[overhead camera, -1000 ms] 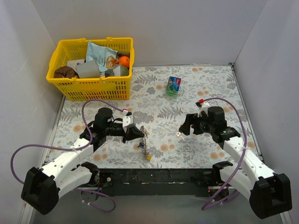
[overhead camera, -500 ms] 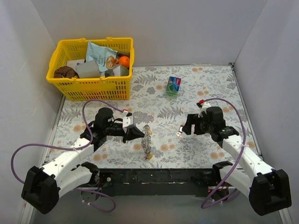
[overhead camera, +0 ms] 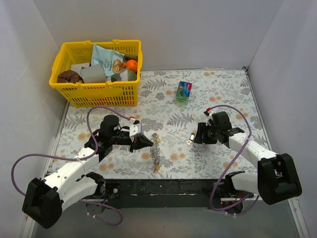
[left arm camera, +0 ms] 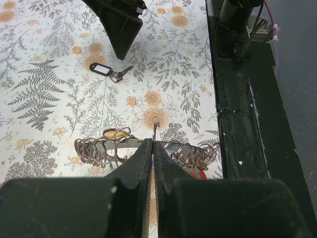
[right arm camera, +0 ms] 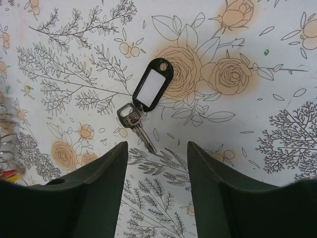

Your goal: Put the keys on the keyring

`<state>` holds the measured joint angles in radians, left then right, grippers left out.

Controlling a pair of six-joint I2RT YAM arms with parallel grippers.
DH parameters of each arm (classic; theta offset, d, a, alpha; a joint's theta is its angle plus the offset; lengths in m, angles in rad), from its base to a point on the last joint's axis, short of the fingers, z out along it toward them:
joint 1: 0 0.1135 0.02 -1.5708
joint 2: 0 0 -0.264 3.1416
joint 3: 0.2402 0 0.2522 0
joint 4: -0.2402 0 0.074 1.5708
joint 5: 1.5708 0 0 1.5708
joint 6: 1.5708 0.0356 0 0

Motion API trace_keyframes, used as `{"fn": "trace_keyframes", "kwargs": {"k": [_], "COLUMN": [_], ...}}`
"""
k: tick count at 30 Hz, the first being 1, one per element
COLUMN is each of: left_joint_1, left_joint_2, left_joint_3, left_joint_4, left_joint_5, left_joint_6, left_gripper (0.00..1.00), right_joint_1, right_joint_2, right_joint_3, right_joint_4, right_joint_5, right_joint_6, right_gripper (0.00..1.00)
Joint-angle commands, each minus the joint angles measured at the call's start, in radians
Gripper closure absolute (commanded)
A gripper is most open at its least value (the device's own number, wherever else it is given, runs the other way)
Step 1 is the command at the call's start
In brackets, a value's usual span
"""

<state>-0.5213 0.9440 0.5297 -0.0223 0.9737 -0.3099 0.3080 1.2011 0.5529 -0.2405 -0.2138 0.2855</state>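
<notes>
My left gripper (overhead camera: 144, 143) is shut on the keyring (overhead camera: 156, 151), a toothed silvery ring held edge-on well above the floral mat. In the left wrist view the shut tips (left arm camera: 152, 144) pinch its rim (left arm camera: 106, 146), which carries several small split rings, a yellow tag (left arm camera: 115, 133) and a red tag (left arm camera: 199, 171). One loose key (right arm camera: 136, 124) with a whitish, black-framed tag (right arm camera: 154, 82) lies flat on the mat. My right gripper (right arm camera: 157, 148) is open just above it, the key's tip between its fingers. The key also shows in the top view (overhead camera: 190, 142), beside the right gripper (overhead camera: 196, 136).
A yellow basket (overhead camera: 96, 74) full of items stands at the back left. A small green-blue carton (overhead camera: 184, 91) sits at the back centre. A black rail (overhead camera: 163, 187) runs along the near table edge. White walls close the sides.
My right gripper has moved down over the loose key. My left gripper has not moved, still holding the keyring.
</notes>
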Motion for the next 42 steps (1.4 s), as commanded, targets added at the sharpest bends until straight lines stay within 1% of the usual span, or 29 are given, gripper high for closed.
{"fn": "trace_keyframes", "kwargs": {"k": [1,8,11,14,16,20,26,29,31,34,35,38,41,42], "left_joint_1": [-0.003,-0.005,-0.003,-0.005,-0.003,-0.003,-0.003,-0.005,-0.003,-0.005,-0.003,-0.003,-0.003,-0.005], "left_joint_2": [-0.022,-0.014,-0.01,-0.001,0.004,0.015,0.018,0.019,0.021,0.022,0.022,0.022,0.024,0.024], "left_joint_3": [-0.004,-0.002,-0.002,0.0,0.0,0.001,0.003,0.001,0.001,0.001,0.003,0.001,0.003,0.001], "left_joint_4": [0.028,0.028,0.031,0.041,0.045,0.051,0.051,0.051,0.051,0.051,0.051,0.051,0.051,0.051], "left_joint_5": [0.028,0.033,0.057,0.083,0.089,0.097,0.094,0.088,0.086,0.086,0.086,0.086,0.085,0.085], "left_joint_6": [0.009,0.008,0.009,0.009,0.009,0.009,0.009,0.009,0.011,0.011,0.011,0.011,0.012,0.011], "left_gripper": [1.0,1.0,1.0,1.0,1.0,1.0,1.0,1.0,1.0,1.0,1.0,1.0,1.0,1.0], "right_joint_1": [0.009,0.02,0.023,0.026,0.029,0.033,0.033,0.033,0.033,0.033,0.033,0.032,0.033,0.033], "right_joint_2": [0.029,0.113,0.136,0.153,0.155,0.161,0.201,0.216,0.221,0.222,0.225,0.229,0.23,0.227], "right_joint_3": [0.058,0.076,0.076,0.079,0.079,0.078,0.076,0.074,0.079,0.076,0.076,0.074,0.071,0.07], "right_joint_4": [0.041,0.064,0.067,0.067,0.07,0.09,0.121,0.135,0.135,0.139,0.138,0.139,0.142,0.144], "right_joint_5": [-0.033,-0.064,-0.067,-0.071,-0.073,-0.076,-0.098,-0.108,-0.108,-0.104,-0.101,-0.096,-0.096,-0.096], "right_joint_6": [0.044,0.081,0.09,0.092,0.095,0.107,0.136,0.149,0.152,0.155,0.155,0.155,0.155,0.153], "right_gripper": [0.43,0.43,0.48,0.48,0.51,0.52,0.66,0.66,0.69,0.71,0.75,0.83,0.86,0.92]}}
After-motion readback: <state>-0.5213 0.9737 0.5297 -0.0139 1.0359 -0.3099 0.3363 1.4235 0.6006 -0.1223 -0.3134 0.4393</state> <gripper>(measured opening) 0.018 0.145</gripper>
